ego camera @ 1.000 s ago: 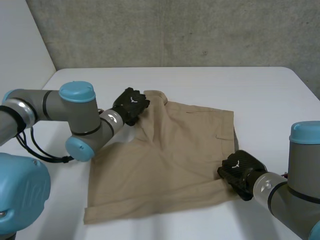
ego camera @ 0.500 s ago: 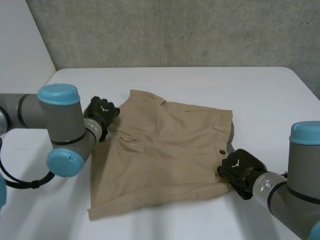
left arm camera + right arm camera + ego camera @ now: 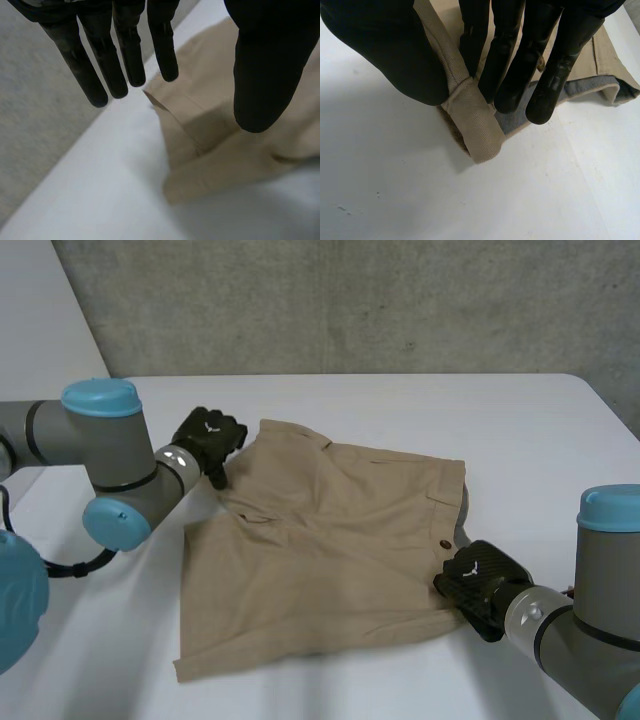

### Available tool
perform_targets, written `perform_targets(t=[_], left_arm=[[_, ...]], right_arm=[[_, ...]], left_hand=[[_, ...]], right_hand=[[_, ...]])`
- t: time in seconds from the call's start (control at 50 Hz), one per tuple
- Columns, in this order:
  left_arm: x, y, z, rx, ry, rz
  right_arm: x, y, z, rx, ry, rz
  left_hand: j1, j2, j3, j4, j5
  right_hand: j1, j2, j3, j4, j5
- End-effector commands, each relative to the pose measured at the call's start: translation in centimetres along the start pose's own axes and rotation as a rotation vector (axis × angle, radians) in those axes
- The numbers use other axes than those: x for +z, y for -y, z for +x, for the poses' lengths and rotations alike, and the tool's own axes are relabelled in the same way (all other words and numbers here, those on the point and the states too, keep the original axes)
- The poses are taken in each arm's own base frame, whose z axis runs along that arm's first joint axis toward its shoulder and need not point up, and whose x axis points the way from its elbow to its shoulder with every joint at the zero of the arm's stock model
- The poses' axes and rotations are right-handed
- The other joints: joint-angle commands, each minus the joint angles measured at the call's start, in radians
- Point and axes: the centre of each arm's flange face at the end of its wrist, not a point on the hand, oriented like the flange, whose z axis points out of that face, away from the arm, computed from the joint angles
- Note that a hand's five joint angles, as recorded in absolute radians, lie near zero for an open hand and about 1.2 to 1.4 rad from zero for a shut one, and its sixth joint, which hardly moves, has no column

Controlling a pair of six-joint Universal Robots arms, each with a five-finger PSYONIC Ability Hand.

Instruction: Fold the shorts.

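The tan shorts lie flat in the middle of the white table. My left hand hovers just off their far left corner. In its wrist view the fingers are straight and spread from the thumb, above a raised fold of the shorts, holding nothing. My right hand sits at the near right edge of the shorts. Its thumb and fingers pinch a rolled waistband edge of the shorts.
A grey concrete wall rises behind the table's far edge. Bare white tabletop lies to the left of the shorts and along the near edge. The left arm's elbow stands over the table's left side.
My left hand drew the shorts' far edge leftward, let go and opened, then drifted slightly away from the cloth. The shorts settled flatter. The right hand has kept still.
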Motion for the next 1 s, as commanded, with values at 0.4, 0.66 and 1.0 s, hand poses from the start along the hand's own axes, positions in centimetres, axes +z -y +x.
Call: perform_targets(t=[0.4, 0.66, 1.0], left_arm=[[0.6, -4.2, -1.9, -0.030, 0.062, -0.176], [-0.9, -4.9, -1.1, 0.077, 0.079, -0.261], [-3.3, -3.3, -1.1, 0.085, 0.149, -0.277]], right_arm=[[0.6, -0.4, -0.2, 0.001, 0.009, -0.009], [0.5, -0.4, -0.2, 0.001, 0.009, -0.011], [0.4, -0.2, -0.1, 0.004, 0.002, -0.005]], left_hand=[[0.799, 0.803, 0.802, 0.799, 0.800], [0.842, 0.846, 0.845, 0.843, 0.843], [-0.105, -0.101, -0.102, -0.105, -0.104]], right_hand=[[0.443, 0.224, 0.213, 0.208, 0.240], [0.443, 0.224, 0.213, 0.208, 0.240], [0.443, 0.224, 0.213, 0.208, 0.240]])
